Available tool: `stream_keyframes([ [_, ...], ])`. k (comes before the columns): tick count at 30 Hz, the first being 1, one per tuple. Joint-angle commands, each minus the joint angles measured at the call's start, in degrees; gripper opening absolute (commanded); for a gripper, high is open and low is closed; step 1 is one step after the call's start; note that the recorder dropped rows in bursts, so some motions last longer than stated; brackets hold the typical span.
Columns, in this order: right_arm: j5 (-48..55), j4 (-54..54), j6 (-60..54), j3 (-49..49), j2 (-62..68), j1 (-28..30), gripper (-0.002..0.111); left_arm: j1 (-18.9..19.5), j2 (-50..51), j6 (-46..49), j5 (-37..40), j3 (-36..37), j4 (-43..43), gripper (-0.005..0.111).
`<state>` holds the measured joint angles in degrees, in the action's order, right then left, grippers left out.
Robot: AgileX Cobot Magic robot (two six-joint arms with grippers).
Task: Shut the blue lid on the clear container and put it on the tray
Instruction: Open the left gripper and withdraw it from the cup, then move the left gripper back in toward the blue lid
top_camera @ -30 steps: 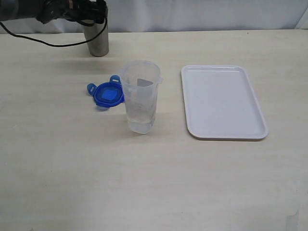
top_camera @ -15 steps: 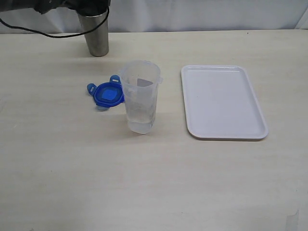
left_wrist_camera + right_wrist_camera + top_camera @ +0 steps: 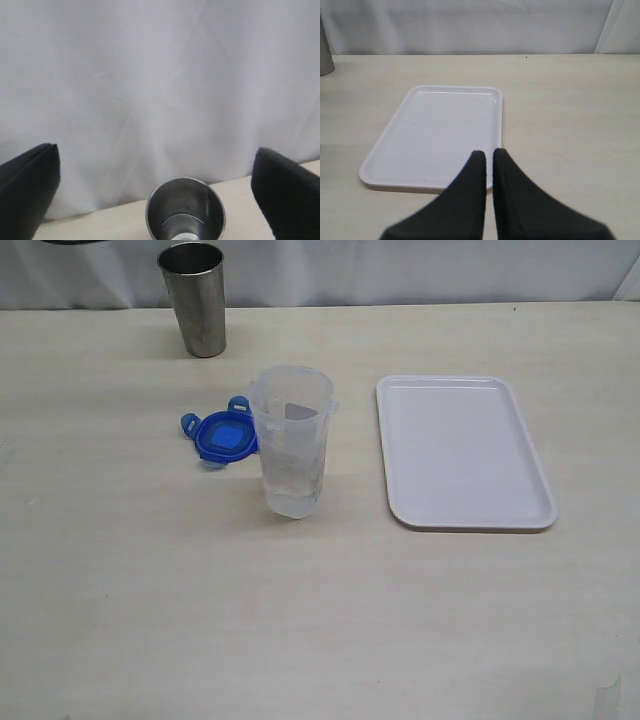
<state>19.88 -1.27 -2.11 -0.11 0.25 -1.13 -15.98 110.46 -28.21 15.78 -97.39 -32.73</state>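
While the clear container (image 3: 291, 440) stands upright and uncapped on the pale table (image 3: 300, 620), the blue lid (image 3: 224, 435) lies flat on the table just beside it, on its left in the exterior view, its right edge hidden behind the container's wall. To the container's right, apart from it, the white tray (image 3: 465, 452) rests flat with its long side running away from the camera. A grey steel cup (image 3: 195, 300) stands upright near the table's far edge, well apart from the lid and container, in front of a white cloth backdrop (image 3: 150, 75). Seen from its own wrist camera, the left gripper (image 3: 155, 152) is released, its two black fingers (image 3: 30, 190) spread wide to either side of the cup's open mouth, touching neither cup nor cloth. The right gripper (image 3: 488, 154) is clenched, its fingers side by side with only a sliver between them, and it is held up well back from the tray.
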Motion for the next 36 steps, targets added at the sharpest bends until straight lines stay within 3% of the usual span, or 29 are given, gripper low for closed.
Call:
stream_keyframes([
  [1, -0.1, 0.5, 0.0, 0.1, -0.3, 0.3, 0.005, 0.0, -6.3, 1.8, 3.6, 0.1, 0.9, 0.097],
  [5, -0.1, 0.5, 0.0, 0.1, -0.3, 0.3, 0.005, 0.0, -13.7, 4.0, 3.7, 4.5, 0.8, 0.097],
  [14, -0.1, 0.5, 0.0, 0.1, -0.3, 0.3, 0.005, 1.6, -34.6, -2.2, -15.3, 29.7, 1.1, 0.097],
  [25, -0.1, 0.5, 0.0, 0.1, -0.3, 0.3, 0.005, 4.8, -56.0, -4.3, -19.1, 54.6, 2.1, 0.097],
  [31, -0.1, 0.5, 0.0, 0.1, -0.3, 0.3, 0.005, 4.8, -64.4, -5.3, -30.0, 70.3, 3.4, 0.097],
  [36, -0.1, 0.5, 0.0, 0.1, -0.3, 0.3, 0.005, 4.8, -67.3, -3.4, -33.3, 75.7, 5.5, 0.097],
])
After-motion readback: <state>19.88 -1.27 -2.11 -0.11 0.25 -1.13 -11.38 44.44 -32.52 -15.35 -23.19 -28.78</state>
